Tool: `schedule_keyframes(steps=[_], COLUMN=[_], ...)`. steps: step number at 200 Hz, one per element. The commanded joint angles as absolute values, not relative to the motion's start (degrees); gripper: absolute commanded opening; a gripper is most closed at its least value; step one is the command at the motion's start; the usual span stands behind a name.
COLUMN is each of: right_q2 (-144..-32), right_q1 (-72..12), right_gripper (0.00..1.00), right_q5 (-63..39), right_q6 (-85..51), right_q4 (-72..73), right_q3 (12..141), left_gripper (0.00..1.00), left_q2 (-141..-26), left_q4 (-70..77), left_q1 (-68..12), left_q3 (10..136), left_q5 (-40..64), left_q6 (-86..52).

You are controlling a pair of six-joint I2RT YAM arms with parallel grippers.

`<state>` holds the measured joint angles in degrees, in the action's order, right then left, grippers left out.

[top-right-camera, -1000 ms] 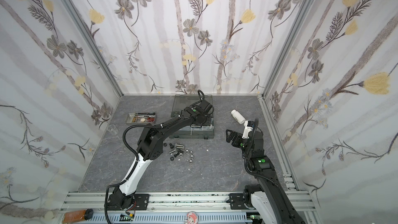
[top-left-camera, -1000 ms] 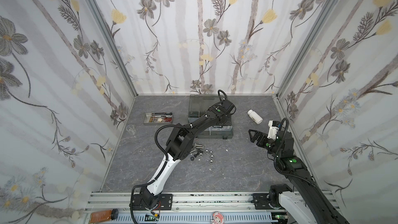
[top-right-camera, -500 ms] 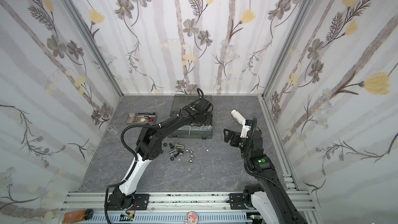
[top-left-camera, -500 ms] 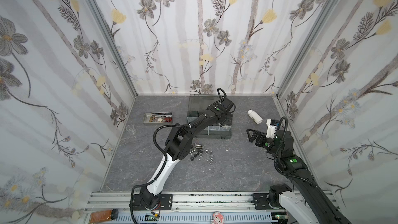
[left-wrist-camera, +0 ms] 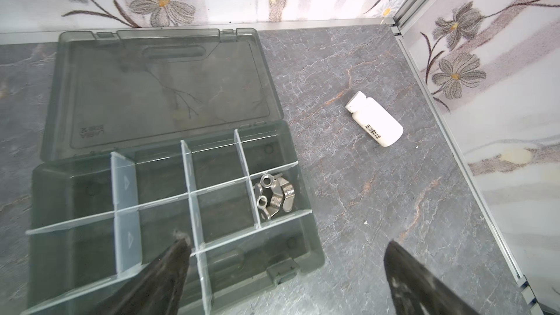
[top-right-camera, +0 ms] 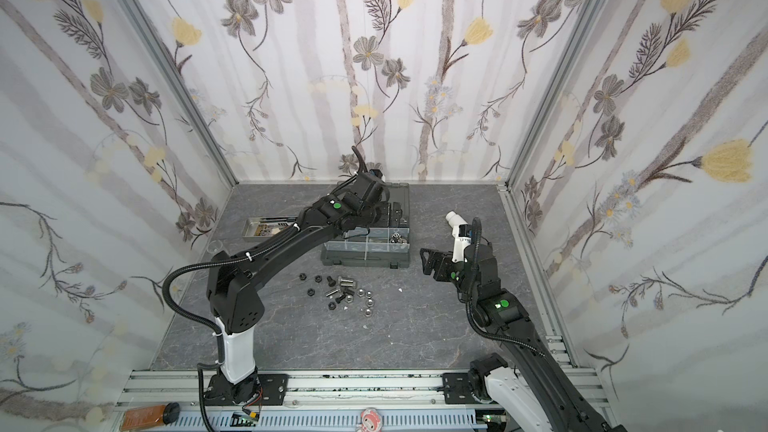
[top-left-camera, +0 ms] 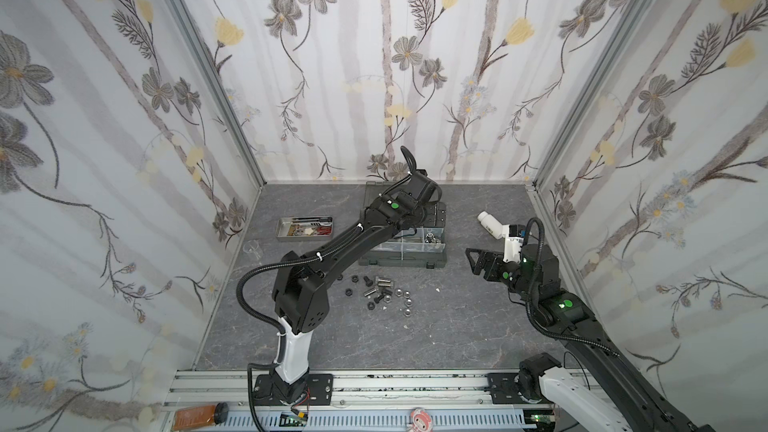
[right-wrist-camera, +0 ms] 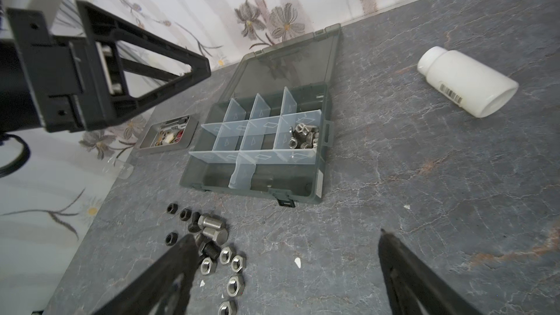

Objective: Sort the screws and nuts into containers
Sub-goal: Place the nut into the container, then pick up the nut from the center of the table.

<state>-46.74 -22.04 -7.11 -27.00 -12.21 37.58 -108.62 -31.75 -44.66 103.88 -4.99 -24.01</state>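
The dark grey organizer box (top-left-camera: 402, 260) (top-right-camera: 365, 261) lies open, its containers split by pale dividers. Silver wing nuts (left-wrist-camera: 274, 195) (right-wrist-camera: 303, 137) fill one container at the box's right end; the others that show look empty. My left gripper (left-wrist-camera: 286, 245) hangs open above the box's front edge, holding nothing. Loose screws and nuts (top-left-camera: 382, 290) (top-right-camera: 345, 290) lie on the table in front of the box: silver hex screws (right-wrist-camera: 213, 227), a black screw (right-wrist-camera: 209, 250), black nuts (right-wrist-camera: 172, 207) and silver hex nuts (right-wrist-camera: 235, 284). My right gripper (right-wrist-camera: 286, 235) (top-left-camera: 478, 261) is open, to the right of the pile.
A shallow steel tray (top-left-camera: 305, 228) (right-wrist-camera: 168, 133) sits left of the box. A white bottle (top-left-camera: 490, 224) (left-wrist-camera: 375, 119) lies on its side to the right, behind my right arm. A small clear cup (top-left-camera: 251, 248) stands by the left wall. The smoky lid (left-wrist-camera: 163, 86) lies flat behind the box.
My left gripper has opened above the box. My right gripper has shifted a little to the left, toward the loose pile.
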Motion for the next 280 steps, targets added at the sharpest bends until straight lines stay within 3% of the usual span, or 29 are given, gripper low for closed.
schedule_keyframes(steps=[1,50,102,137,199,223,280], right_q2=[-49.6,-61.4,-71.6,-77.2,-87.7,-90.7,-98.7], right_q1=[-25.4,-40.0,-48.6,-51.5,-54.3,-54.8,-55.5], right_gripper=[0.94,0.92,0.82,0.71,0.6,0.5,0.43], right_q5=[-6.6,-0.2,2.3,2.4,3.6,3.3,2.8], right_q6=[-24.5,-21.9,-20.7,-19.3,-16.9,-16.4,-15.0], right_q4=[-14.0,-19.5,-21.8,-23.4,-28.6,-28.5,-28.4], right_q3=[40.3,49.4,56.1,59.4,65.5,66.3,68.7], left_gripper=[1.0,1.0,1.0,1.0,1.0,1.0,1.0], left_q2=[-103.0,-86.2,-72.6,-66.8,-62.0,-61.4,-61.3], left_q4=[-27.2,-19.7,-18.2,-19.9,-19.0,-17.3,-15.0], left_q1=[-44.7,-42.2,-35.4,-31.9,-25.7,-24.1,-22.0], left_q3=[98.0,78.9,62.3,55.4,47.7,45.3,43.4], left_q5=[-7.8,-9.2,-9.0,-9.5,-5.6,-4.4,-1.9], left_q6=[-24.1,-27.2,-30.5,-31.1,-32.1,-33.0,-32.9])
